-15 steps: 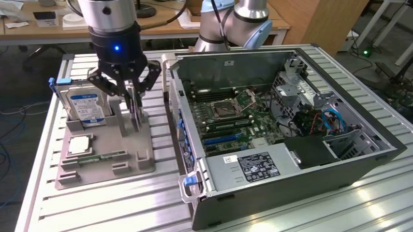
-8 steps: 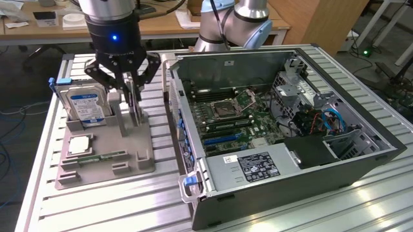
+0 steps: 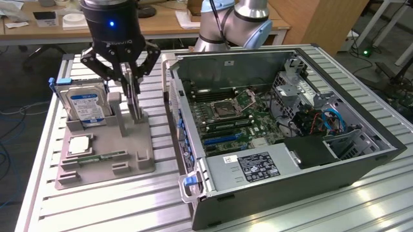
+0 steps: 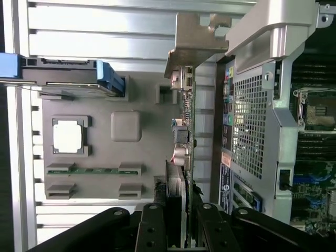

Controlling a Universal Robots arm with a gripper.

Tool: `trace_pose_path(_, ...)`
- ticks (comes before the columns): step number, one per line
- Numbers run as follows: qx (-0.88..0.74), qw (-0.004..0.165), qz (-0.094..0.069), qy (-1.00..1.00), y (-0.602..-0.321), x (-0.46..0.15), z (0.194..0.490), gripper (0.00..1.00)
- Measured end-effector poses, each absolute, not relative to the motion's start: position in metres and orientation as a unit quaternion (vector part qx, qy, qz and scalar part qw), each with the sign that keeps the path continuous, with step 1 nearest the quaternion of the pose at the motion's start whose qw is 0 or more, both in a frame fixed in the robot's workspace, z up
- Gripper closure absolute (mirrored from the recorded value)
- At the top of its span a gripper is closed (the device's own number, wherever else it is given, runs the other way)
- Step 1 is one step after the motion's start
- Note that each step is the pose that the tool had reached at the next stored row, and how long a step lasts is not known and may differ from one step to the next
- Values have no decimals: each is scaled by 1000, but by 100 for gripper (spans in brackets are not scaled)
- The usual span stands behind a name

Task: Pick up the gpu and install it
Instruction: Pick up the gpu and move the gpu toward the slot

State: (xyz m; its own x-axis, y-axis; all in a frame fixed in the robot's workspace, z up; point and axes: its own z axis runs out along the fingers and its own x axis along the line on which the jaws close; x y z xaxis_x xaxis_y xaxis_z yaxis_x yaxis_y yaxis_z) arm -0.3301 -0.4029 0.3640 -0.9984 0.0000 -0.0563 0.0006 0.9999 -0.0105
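Background: office desks [image 3: 77,26] behind, wood cabinet [image 3: 322,19] at the exterior view's right
Surface: slatted metal table [image 3: 129,203]
Arm: grey arm [image 3: 239,24] behind the case, black wrist body with a blue light over the holder
Gripper [image 3: 131,84]: above the holder, pointing straight down
Fingers [image 4: 152,226]: closed in on the gpu's upper edge, one each side, pinching it
Gpu [image 3: 135,108]: upright and edge-on between the fingers, lower end at the holder's side next to the case; cannot tell if it is lifted clear; in the wrist view its green board and pale bracket [image 4: 197,37] run beside the case's rear panel
Holder [image 3: 135,164]: grey moulded tray, to the exterior view's left of the case
Drive [image 3: 85,104]: silver with blue label, upright in the holder's far corner, apart from the gpu
Cpu [image 3: 79,144]: flat in a square pocket, near the drive
Ram [image 3: 103,157]: narrow green stick lying in a slot, just beside the cpu
Case [image 3: 361,159]: on its side, panel off, motherboard [image 3: 226,116] exposed
Psu [image 3: 258,166]: at the case's near end, dark label facing up
Cables [image 3: 332,121]: blue, by the drive cage
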Motion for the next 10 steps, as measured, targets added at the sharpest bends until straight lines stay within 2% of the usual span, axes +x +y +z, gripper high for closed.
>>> trace_pose_path(10, 0, 28, -5, 1000, -403, -330, 391, 73)
